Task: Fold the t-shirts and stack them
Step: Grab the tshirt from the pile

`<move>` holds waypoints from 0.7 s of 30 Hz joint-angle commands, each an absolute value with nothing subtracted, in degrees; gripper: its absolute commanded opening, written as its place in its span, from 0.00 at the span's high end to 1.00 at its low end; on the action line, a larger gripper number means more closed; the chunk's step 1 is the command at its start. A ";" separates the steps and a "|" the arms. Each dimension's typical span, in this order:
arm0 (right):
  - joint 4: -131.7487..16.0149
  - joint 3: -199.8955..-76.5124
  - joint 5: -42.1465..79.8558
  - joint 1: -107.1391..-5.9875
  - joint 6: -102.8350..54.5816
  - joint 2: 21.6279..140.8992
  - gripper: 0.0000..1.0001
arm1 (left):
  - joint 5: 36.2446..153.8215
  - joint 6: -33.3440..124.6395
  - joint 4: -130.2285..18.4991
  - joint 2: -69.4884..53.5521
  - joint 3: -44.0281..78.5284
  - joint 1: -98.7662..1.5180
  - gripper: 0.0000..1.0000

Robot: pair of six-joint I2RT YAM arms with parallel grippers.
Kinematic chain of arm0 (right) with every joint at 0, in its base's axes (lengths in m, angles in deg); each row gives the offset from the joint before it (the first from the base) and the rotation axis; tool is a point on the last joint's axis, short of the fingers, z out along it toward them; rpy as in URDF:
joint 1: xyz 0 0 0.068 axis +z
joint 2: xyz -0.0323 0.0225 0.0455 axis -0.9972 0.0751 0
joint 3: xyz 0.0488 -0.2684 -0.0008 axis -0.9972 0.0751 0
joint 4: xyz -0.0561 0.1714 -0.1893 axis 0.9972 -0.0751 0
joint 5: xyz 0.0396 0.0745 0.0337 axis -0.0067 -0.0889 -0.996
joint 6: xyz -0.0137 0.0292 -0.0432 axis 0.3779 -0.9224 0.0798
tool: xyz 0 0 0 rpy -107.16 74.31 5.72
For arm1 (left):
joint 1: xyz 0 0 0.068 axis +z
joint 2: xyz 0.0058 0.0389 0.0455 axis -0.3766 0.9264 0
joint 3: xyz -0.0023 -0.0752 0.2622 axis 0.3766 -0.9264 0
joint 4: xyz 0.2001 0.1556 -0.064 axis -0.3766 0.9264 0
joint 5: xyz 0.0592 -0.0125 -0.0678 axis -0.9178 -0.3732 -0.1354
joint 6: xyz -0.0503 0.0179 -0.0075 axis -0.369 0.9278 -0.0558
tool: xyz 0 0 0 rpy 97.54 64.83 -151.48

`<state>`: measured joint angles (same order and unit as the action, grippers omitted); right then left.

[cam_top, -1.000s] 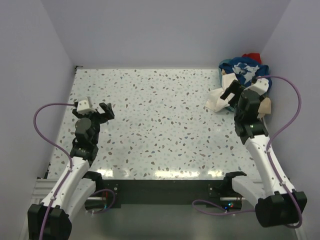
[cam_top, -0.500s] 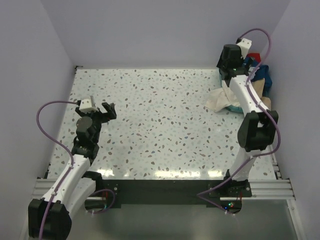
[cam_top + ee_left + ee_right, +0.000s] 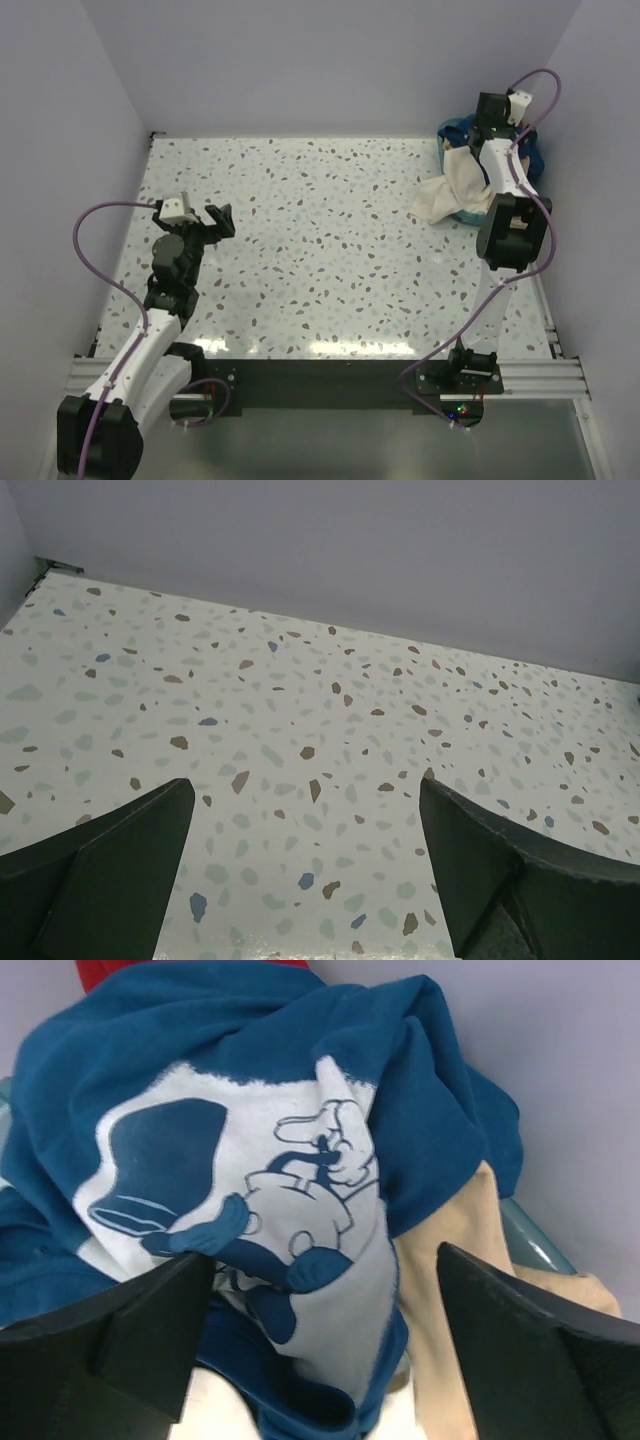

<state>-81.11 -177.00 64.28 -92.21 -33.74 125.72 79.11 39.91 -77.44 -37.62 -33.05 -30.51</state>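
The t-shirts lie heaped in a teal basket (image 3: pixel 466 213) at the table's back right. A beige shirt (image 3: pixel 452 190) hangs over its near rim onto the table. In the right wrist view the navy blue shirt with the white graphic (image 3: pixel 300 1190) lies on top, with a beige shirt (image 3: pixel 455 1300) to its right and a strip of red shirt (image 3: pixel 110 970) at the top. My right gripper (image 3: pixel 325 1335) is open just above the navy shirt, its fingers either side of the graphic, holding nothing; it shows over the basket in the top view (image 3: pixel 493 120). My left gripper (image 3: pixel 215 222) is open and empty over the table's left side (image 3: pixel 305 870).
The speckled table (image 3: pixel 330 250) is walled at the back and both sides. The basket's teal rim (image 3: pixel 535 1240) shows beside the beige cloth, close to the right wall. The right arm's elbow (image 3: pixel 510 235) stands high over the table's right edge.
My right arm has moved down and reached over the basket, and its gripper now points down at the navy shirt. The left gripper has barely moved.
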 commanded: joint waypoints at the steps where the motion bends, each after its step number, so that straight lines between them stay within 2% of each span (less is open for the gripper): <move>1: -81.00 -181.31 63.24 -91.67 -34.10 126.39 0.08 | 80.35 40.70 -81.09 -38.02 -33.12 -30.65 0.00; 4: -78.55 -179.73 62.71 -91.75 -33.66 125.61 0.25 | 80.18 40.79 -81.18 -38.55 -33.38 -30.56 0.00; 5: -77.85 -178.77 62.18 -91.84 -33.40 124.65 0.41 | 80.09 40.79 -81.18 -38.72 -33.65 -30.56 0.00; 7: -76.70 -178.50 61.92 -91.75 -33.05 124.11 0.59 | 80.01 40.62 -81.01 -38.99 -33.74 -30.65 0.00; 8: -76.70 -178.85 61.83 -91.75 -32.70 123.67 0.71 | 80.00 40.70 -81.01 -39.08 -33.74 -30.56 0.00; 10: -76.96 -179.46 61.30 -91.84 -32.43 123.23 0.86 | 80.00 40.70 -80.74 -39.52 -33.82 -30.56 0.00; 11: -77.22 -179.73 61.04 -91.84 -32.26 122.88 0.98 | 80.00 40.70 -80.74 -39.69 -34.00 -30.56 0.00; 14: -77.22 -177.54 59.46 -91.93 -32.78 119.64 1.00 | 79.65 40.70 -80.57 -40.66 -34.35 -30.56 0.00; 21: -71.43 -166.73 56.03 -91.23 -34.28 102.68 1.00 | 79.39 40.62 -80.65 -41.98 -34.79 -30.56 0.00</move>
<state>-78.37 -167.80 57.41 -91.84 -33.30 113.94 79.53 39.91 -78.19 -41.35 -34.21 -30.51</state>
